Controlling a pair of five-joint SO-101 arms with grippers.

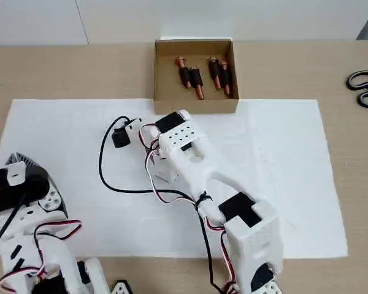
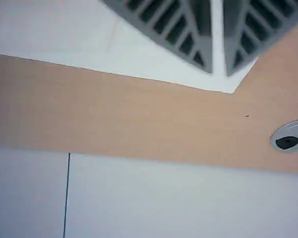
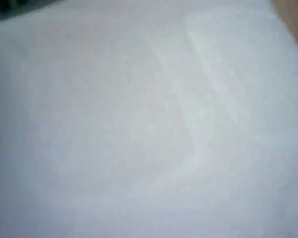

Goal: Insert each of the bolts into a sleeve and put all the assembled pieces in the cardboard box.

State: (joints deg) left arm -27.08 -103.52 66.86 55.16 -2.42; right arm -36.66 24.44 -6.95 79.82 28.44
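Observation:
The cardboard box (image 1: 165, 92) stands at the table's far edge, in the middle. Several bolts pushed into dark sleeves (image 1: 197, 79) lie inside it, side by side. My right arm (image 1: 190, 153) stretches over the white paper sheet (image 1: 282, 159) towards the box, its wrist just short of the box's near wall; the arm covers its own gripper. The right wrist view looks closely at white paper (image 3: 149, 129). My left arm is folded at the near left corner, with its gripper (image 1: 18, 160) (image 2: 217, 62) shut and holding nothing, its grey ribbed fingers (image 2: 179, 25) together above the paper's corner.
Black-handled scissors (image 1: 365, 87) lie at the right edge of the wooden table (image 1: 49, 67). A black cable (image 1: 104, 171) loops across the paper beside the right arm. A small round grey fitting (image 2: 288, 141) sits in the table surface in the left wrist view.

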